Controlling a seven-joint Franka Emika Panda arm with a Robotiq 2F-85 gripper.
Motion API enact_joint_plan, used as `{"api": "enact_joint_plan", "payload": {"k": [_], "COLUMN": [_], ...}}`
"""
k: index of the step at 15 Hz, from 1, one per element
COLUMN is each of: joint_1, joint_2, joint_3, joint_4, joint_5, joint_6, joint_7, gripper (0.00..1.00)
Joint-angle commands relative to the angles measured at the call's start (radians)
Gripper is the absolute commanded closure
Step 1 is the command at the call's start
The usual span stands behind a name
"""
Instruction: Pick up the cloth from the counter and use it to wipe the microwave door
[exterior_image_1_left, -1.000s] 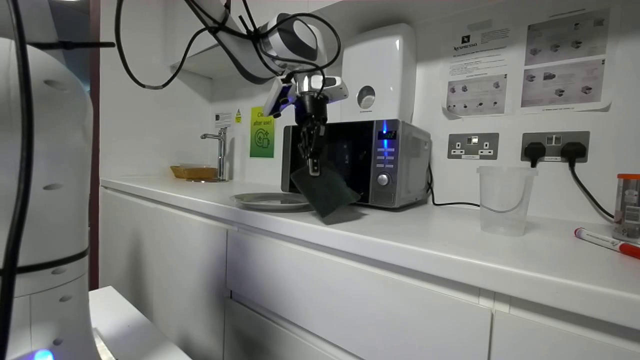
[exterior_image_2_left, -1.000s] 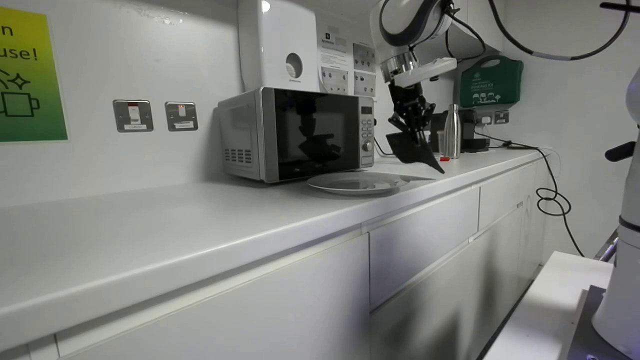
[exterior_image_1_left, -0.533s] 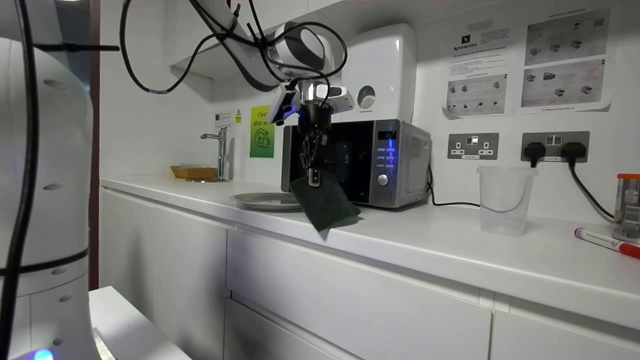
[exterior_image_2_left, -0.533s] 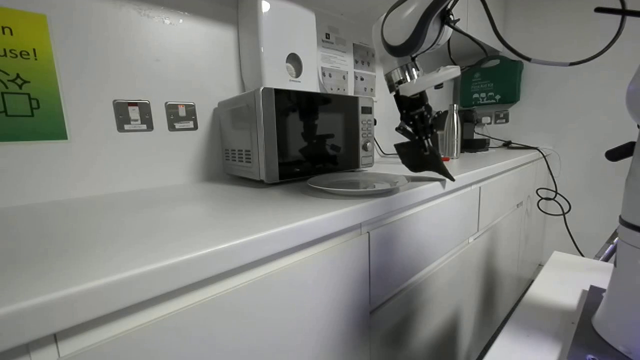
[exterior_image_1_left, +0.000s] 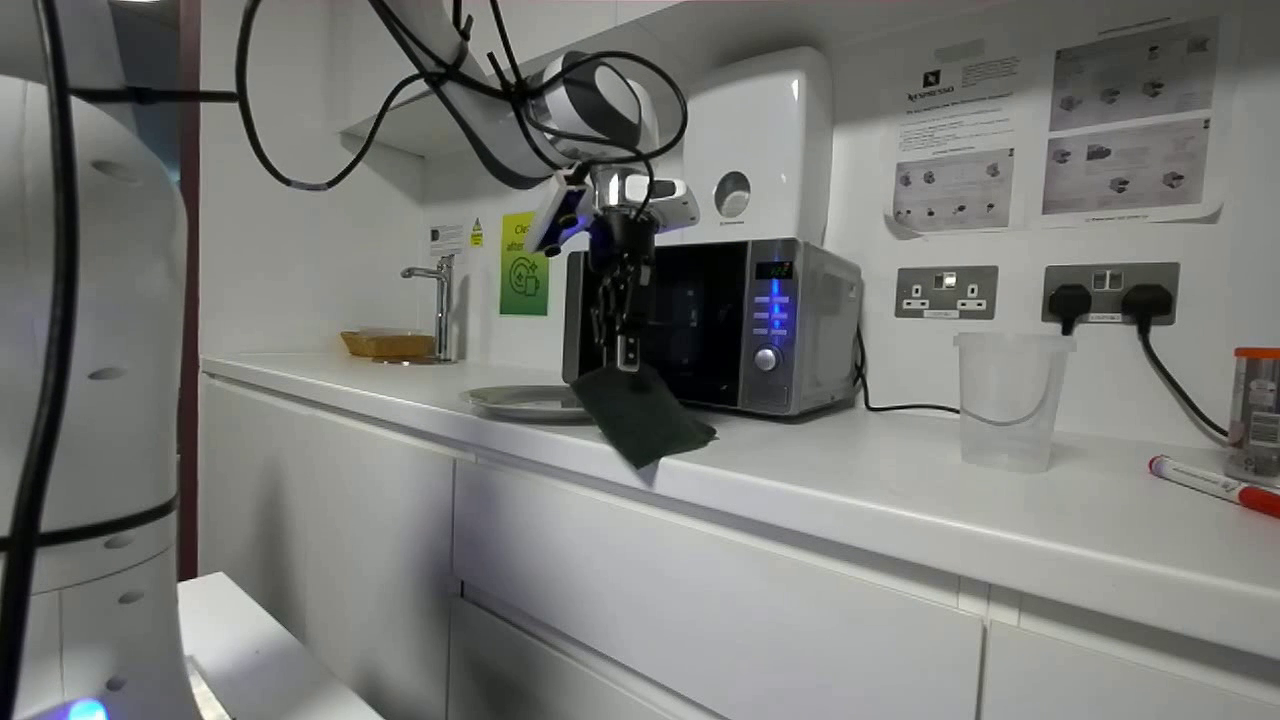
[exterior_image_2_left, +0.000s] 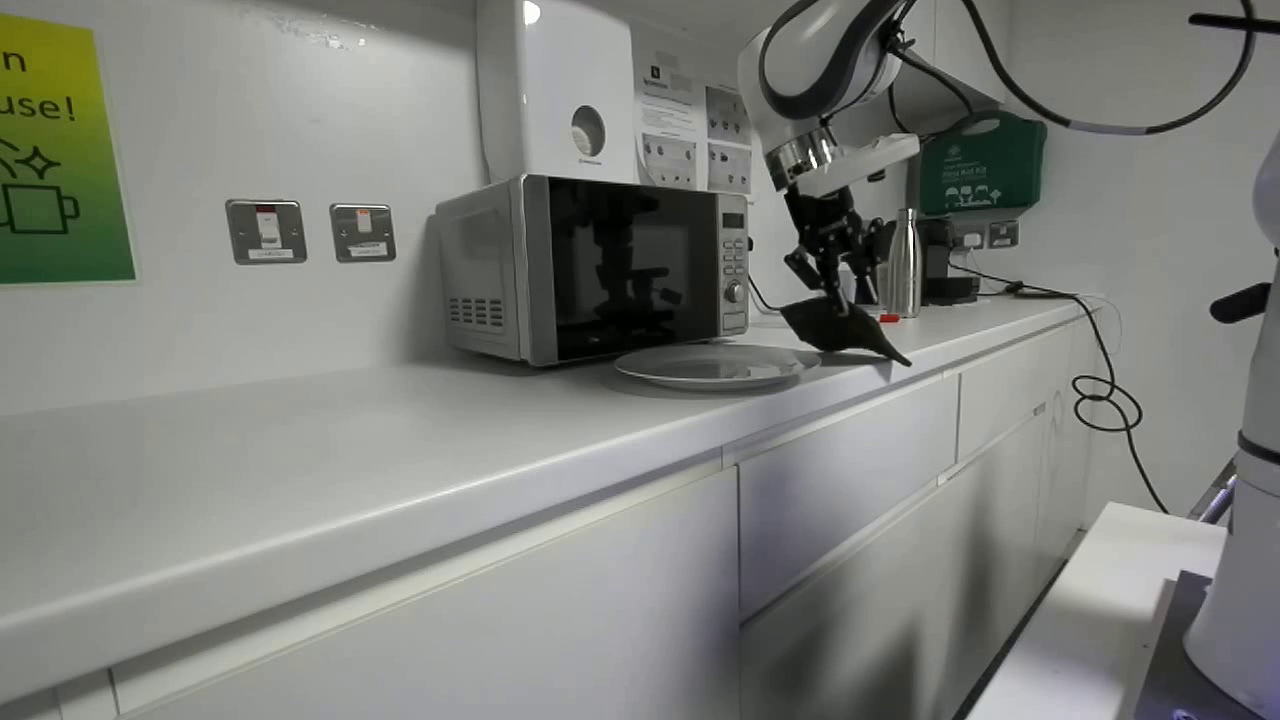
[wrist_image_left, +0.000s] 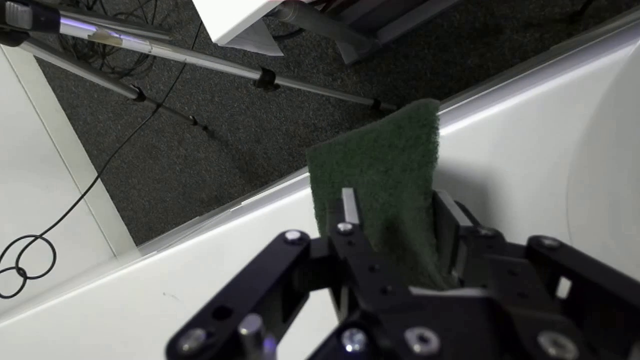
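While poised above the counter (exterior_image_2_left: 350, 460), holds the gripper (wrist_image_left: 398, 204) with fingers (wrist_image_left: 351, 206) apart over the cloth (wrist_image_left: 375, 160) at the front edge; has a plate (exterior_image_2_left: 715, 372) near, partly before the microwave door (exterior_image_2_left: 635, 268).

Case (exterior_image_2_left: 983, 163) reads "First Aid Kit", sheet (exterior_image_1_left: 954, 145) "NESPRESSO", sign (exterior_image_2_left: 66, 150) "use!".

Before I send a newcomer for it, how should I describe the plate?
Find the silver microwave on the white counter. In front of its dark door lies the plate, round and pale grey, unlike the dark, squarish cloth near it.
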Motion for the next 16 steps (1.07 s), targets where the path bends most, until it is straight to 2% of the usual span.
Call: {"api": "enact_joint_plan", "payload": {"k": [1, 4, 5, 12, 13, 14, 16], "joint_1": [0.002, 0.002, 0.002, 0.002, 0.006, 0.018, 0.018], "joint_2": [0.003, 0.004, 0.004, 0.005, 0.006, 0.010, 0.010], "joint_3": [0.001, 0.001, 0.001, -0.002, -0.010, -0.034, -0.046], "joint_4": [-0.001, -0.001, -0.001, 0.001, 0.007, 0.029, 0.049], "joint_5": [-0.024, -0.025, -0.025, -0.013, 0.025, 0.138, 0.246], "joint_6": [0.007, 0.008, 0.007, 0.004, -0.010, -0.049, -0.083], "joint_7": [-0.007, -0.005, -0.003, -0.006, -0.031, -0.107, -0.159], "gripper": [0.27, 0.05, 0.01, 0.00, 0.00, 0.00, 0.00]}}
